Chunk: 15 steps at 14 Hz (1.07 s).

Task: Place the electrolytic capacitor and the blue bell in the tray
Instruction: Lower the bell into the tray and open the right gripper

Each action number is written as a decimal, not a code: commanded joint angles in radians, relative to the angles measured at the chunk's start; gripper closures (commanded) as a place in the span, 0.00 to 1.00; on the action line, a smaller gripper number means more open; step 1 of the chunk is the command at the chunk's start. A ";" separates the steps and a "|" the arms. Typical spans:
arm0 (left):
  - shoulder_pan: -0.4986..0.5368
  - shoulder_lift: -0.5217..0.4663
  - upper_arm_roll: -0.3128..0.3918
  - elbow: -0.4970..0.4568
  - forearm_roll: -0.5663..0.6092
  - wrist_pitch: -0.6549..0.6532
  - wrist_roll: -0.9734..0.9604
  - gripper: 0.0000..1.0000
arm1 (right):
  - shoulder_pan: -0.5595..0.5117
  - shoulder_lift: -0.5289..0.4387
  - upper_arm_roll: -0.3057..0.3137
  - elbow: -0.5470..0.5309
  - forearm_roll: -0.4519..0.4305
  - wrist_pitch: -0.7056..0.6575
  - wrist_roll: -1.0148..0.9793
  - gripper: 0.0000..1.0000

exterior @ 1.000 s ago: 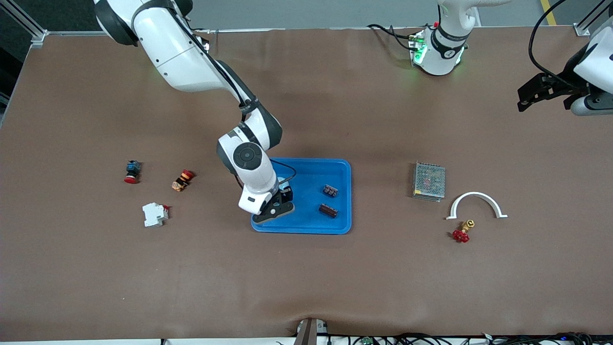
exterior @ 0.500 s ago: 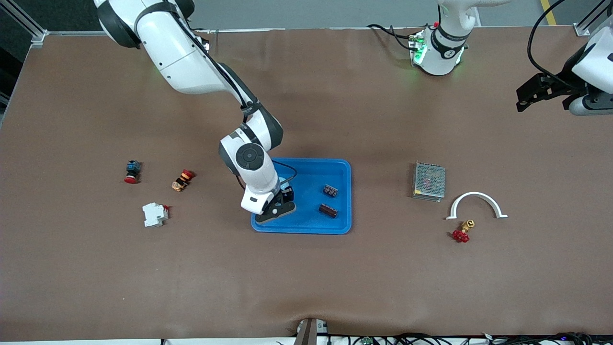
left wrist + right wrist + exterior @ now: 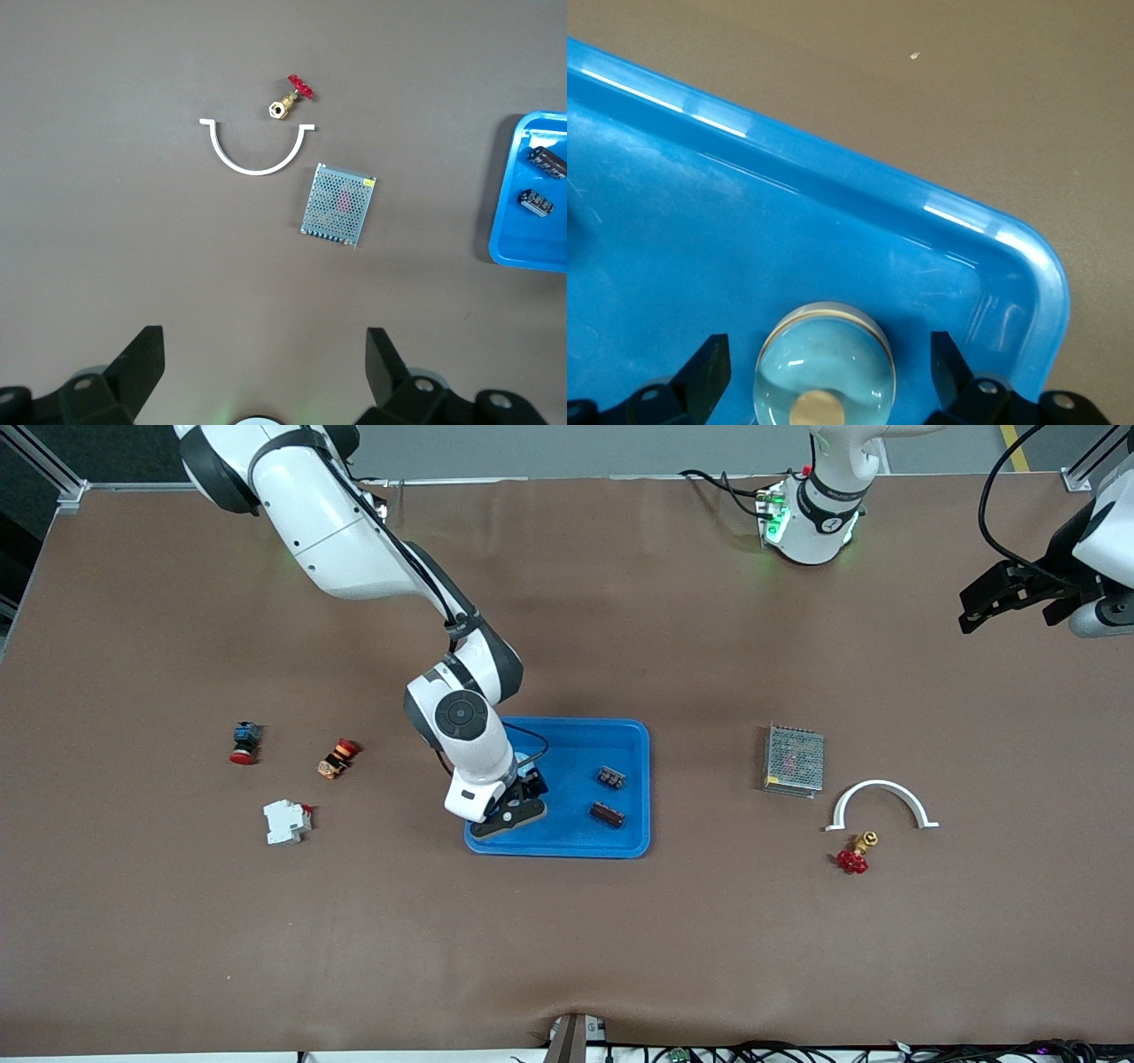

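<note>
The bright-blue tray (image 3: 580, 744) lies mid-table. My right gripper (image 3: 521, 804) hangs low over the tray's corner at the right arm's end, nearer the front camera. It is open. In the right wrist view the blue bell (image 3: 826, 359), a pale-blue dome with a brass button, rests on the tray floor (image 3: 744, 239) between the spread fingers (image 3: 709, 363), touching neither. Two dark electrolytic capacitors (image 3: 610, 778) (image 3: 607, 814) lie in the tray toward the left arm's end. My left gripper (image 3: 974, 607) waits open and empty in the air near the left arm's end of the table.
A grey mesh box (image 3: 794, 760), a white arch piece (image 3: 880, 790) and a red-handled brass valve (image 3: 854, 856) lie toward the left arm's end. Two red push-buttons (image 3: 244, 742) (image 3: 337, 758) and a white breaker (image 3: 286, 821) lie toward the right arm's end.
The right gripper has stayed almost still over the tray corner. The left arm's hand has drifted slightly.
</note>
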 commanded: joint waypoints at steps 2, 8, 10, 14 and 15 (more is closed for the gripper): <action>0.004 -0.004 -0.001 0.003 -0.022 0.000 -0.012 0.00 | 0.002 -0.046 0.011 0.019 -0.015 -0.084 0.020 0.00; 0.002 0.002 -0.004 0.003 -0.019 0.002 -0.015 0.00 | 0.039 -0.288 0.019 0.019 -0.004 -0.453 0.075 0.00; 0.002 0.003 -0.004 0.003 -0.019 0.002 -0.015 0.00 | 0.045 -0.381 0.031 0.018 -0.004 -0.581 0.075 0.00; 0.002 0.002 -0.006 0.004 -0.019 0.002 -0.015 0.00 | 0.035 -0.562 0.031 0.018 -0.003 -0.795 0.075 0.00; 0.002 0.000 -0.006 0.004 -0.019 0.002 -0.015 0.00 | 0.032 -0.607 0.028 0.018 -0.003 -0.851 0.075 0.00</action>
